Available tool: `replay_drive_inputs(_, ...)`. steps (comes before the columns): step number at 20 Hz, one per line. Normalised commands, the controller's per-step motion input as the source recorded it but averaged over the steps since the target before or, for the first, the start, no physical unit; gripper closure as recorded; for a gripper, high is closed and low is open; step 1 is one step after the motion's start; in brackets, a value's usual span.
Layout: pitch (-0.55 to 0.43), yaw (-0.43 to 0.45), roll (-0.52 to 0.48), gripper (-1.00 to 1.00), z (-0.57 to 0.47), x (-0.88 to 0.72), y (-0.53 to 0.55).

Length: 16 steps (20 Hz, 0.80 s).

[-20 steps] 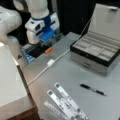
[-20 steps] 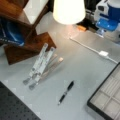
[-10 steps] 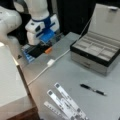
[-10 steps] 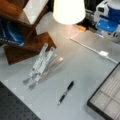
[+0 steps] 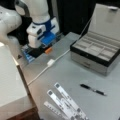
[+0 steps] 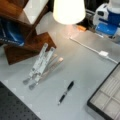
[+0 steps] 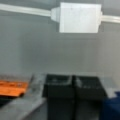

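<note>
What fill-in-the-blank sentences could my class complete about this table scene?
1. The black pen lies on the grey table in front of the open ____ box.
2. The white cable carries a small white ____ along its length.
3. In the wrist view, the hand has its two black fingers pressed ____.

Missing words: jewellery; adapter block; together

You see the black gripper [image 7: 73,90] cut off by the wrist view's bottom edge. In a front view the open grey compartmented box [image 6: 107,97] runs off the right and bottom edges. The white lampshade [image 6: 68,10] hides the table behind it. The folded white metal stand [image 5: 66,105] is cropped at a front view's bottom.
</note>
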Motion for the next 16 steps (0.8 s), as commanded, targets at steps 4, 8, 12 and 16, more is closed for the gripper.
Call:
replay_drive_inputs(4, -0.225, 0.092, 0.028, 1.00, -0.47, -0.26, 0.02)
replay_drive_inputs(8, -0.289, 0.058, 0.053, 1.00, -0.45, -0.33, 0.02)
replay_drive_inputs(12, -0.352, 0.058, 0.064, 1.00, -0.51, -0.38, 0.03)
replay_drive_inputs(16, -0.372, 0.046, 0.063, 1.00, -0.54, -0.46, 0.02)
